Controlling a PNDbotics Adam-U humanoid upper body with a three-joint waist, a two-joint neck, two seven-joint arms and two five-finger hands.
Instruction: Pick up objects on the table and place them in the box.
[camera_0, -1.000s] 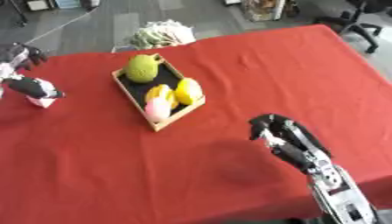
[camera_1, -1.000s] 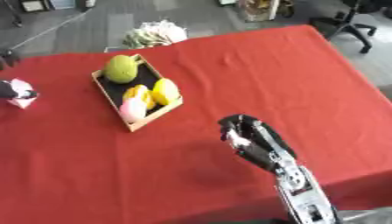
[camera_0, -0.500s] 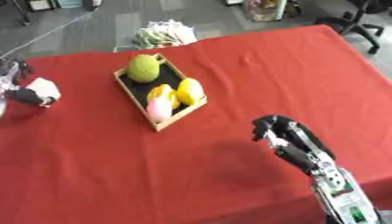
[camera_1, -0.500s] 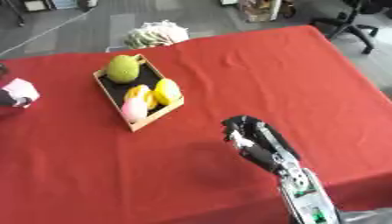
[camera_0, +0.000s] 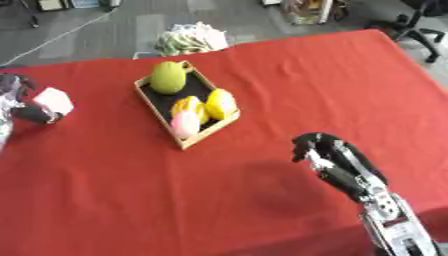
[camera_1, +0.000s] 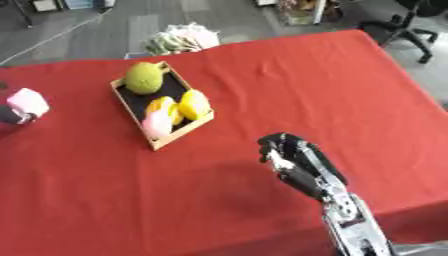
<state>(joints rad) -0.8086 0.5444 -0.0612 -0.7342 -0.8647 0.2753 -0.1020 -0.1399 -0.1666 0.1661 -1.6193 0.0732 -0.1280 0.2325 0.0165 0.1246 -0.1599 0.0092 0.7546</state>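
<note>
Already held a second ago and lowered a little since, the pale pink object (camera_0: 54, 99) now rides in the left robot hand (camera_0: 24, 107), fingers curled around it, left of the box (camera_0: 206, 134); presumably heading there, beside the fruit inside; the right robot hand (camera_0: 325, 154) hangs idle, fingers curled on nothing.

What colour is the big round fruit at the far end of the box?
The round fruit is yellowish green, clearest in the left eye view.
</note>
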